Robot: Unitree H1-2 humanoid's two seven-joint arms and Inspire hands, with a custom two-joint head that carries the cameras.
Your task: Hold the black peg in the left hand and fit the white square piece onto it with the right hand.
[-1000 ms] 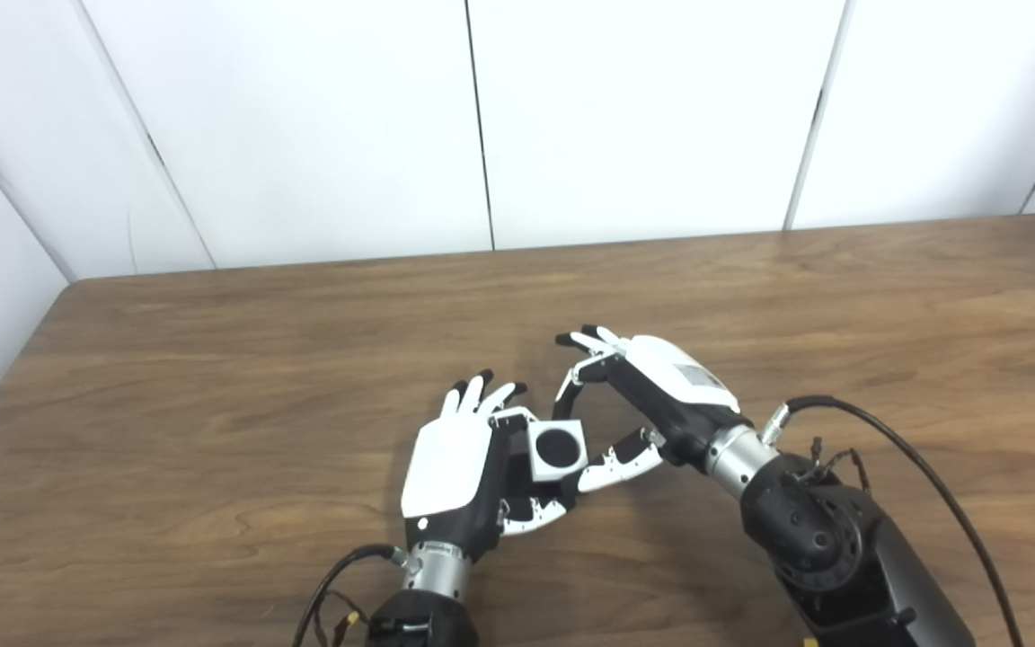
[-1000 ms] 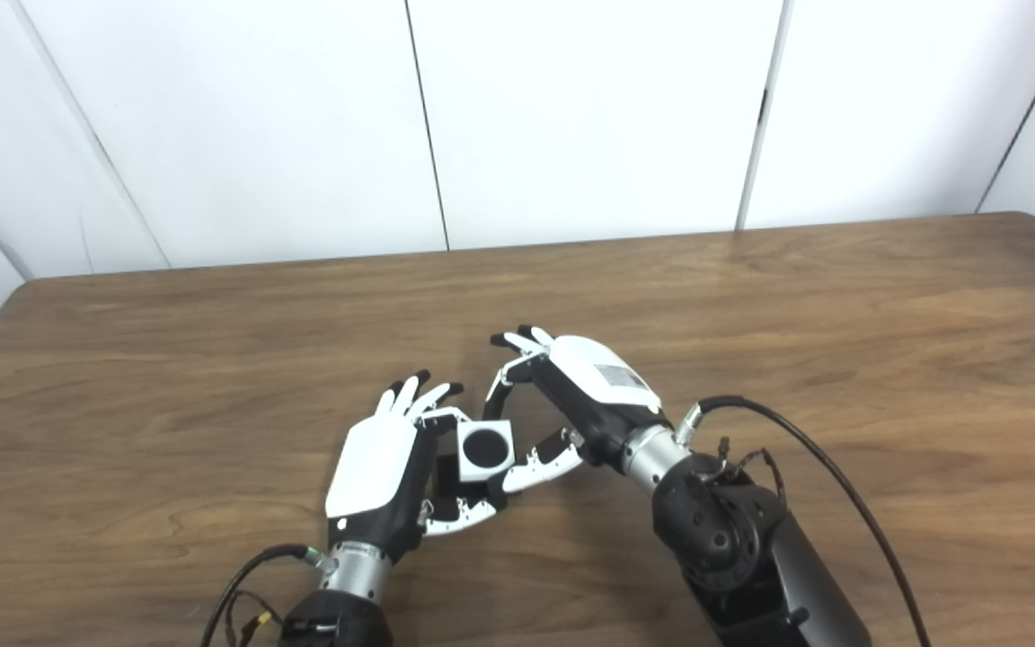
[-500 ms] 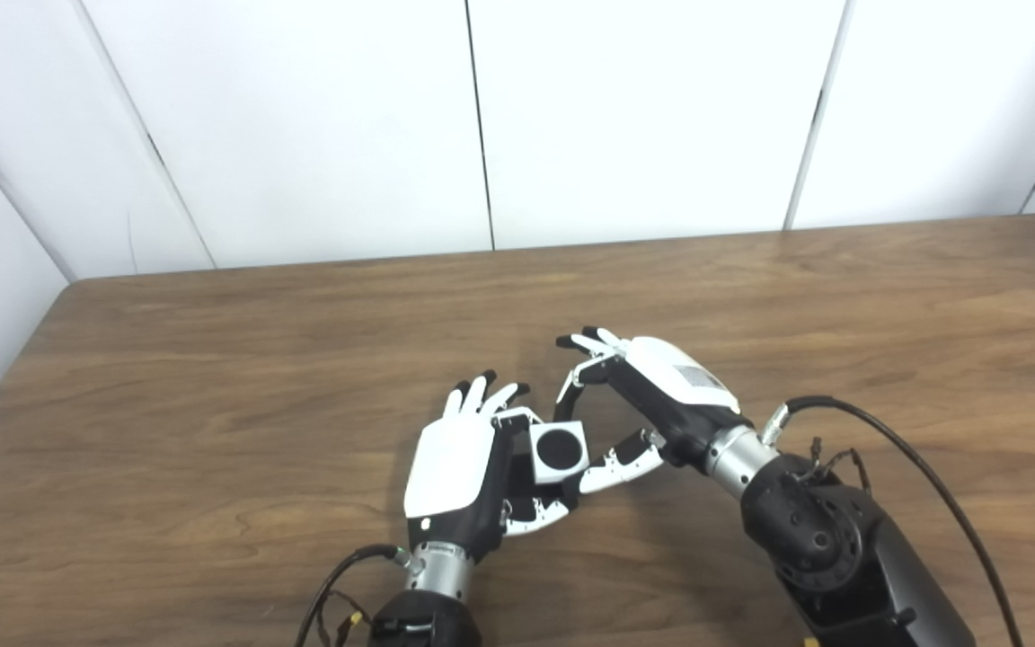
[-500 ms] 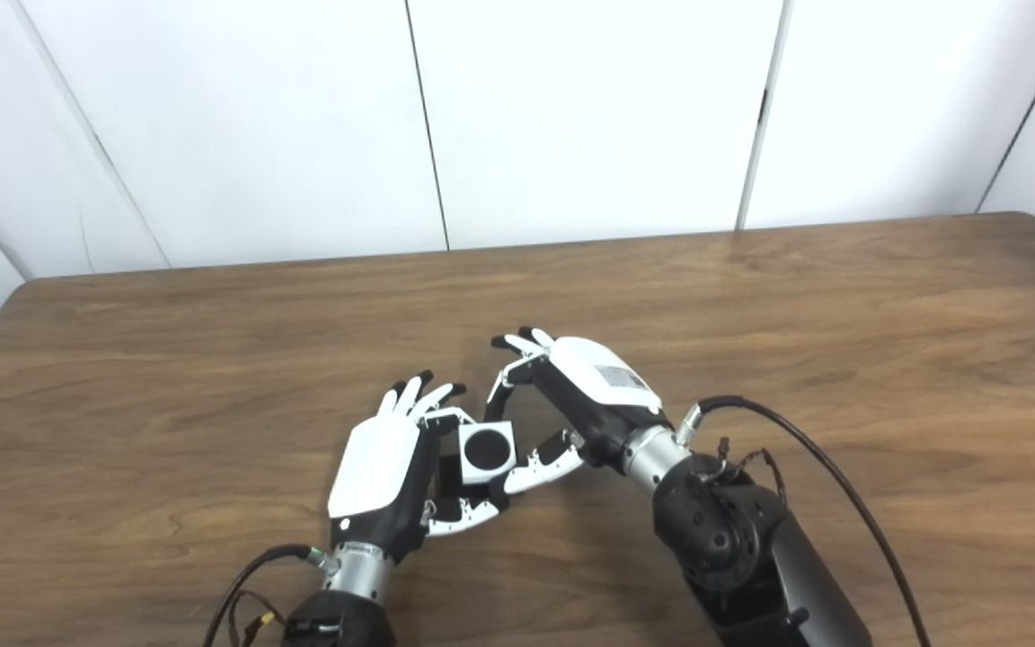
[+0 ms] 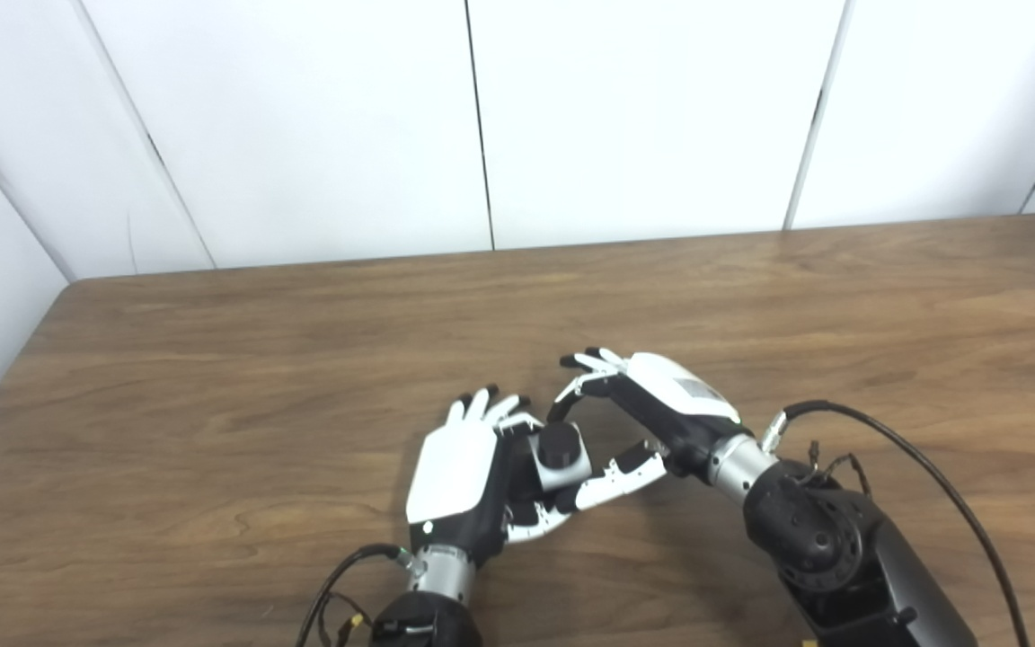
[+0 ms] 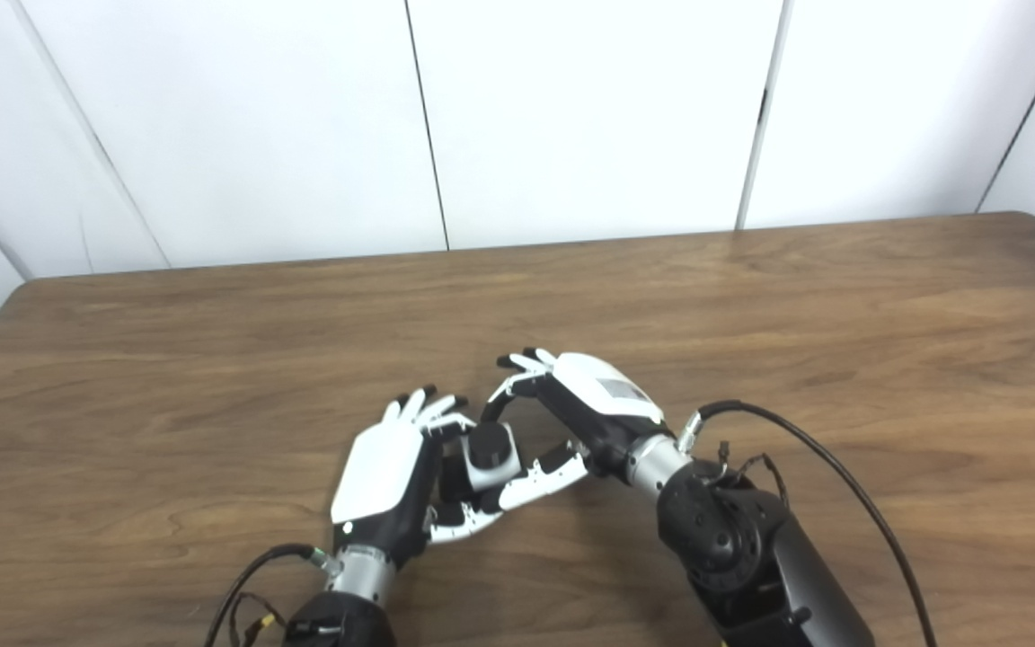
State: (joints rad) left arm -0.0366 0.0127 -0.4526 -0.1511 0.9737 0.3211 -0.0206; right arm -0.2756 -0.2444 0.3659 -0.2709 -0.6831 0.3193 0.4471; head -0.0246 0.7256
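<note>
The black peg (image 5: 559, 442) now pokes up through the white square piece (image 5: 562, 467), near the table's (image 5: 212, 377) middle. Left hand (image 5: 473, 472) fingers clamp it. Right hand (image 5: 639, 422) fingers curl apart around it, maybe touching; letting go seems left.

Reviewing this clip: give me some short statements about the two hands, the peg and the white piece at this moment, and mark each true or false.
1. The black peg stands in the hole of the white square piece. True.
2. The left hand rests far from the piece. False: it is right against it, fingers around it.
3. The right hand has its fingers and thumb spread apart. True.
4. The white piece lies flat on the wooden table, away from both hands. False: it sits between the hands.
5. A second white piece lies near the table's far edge. False: none is visible.
</note>
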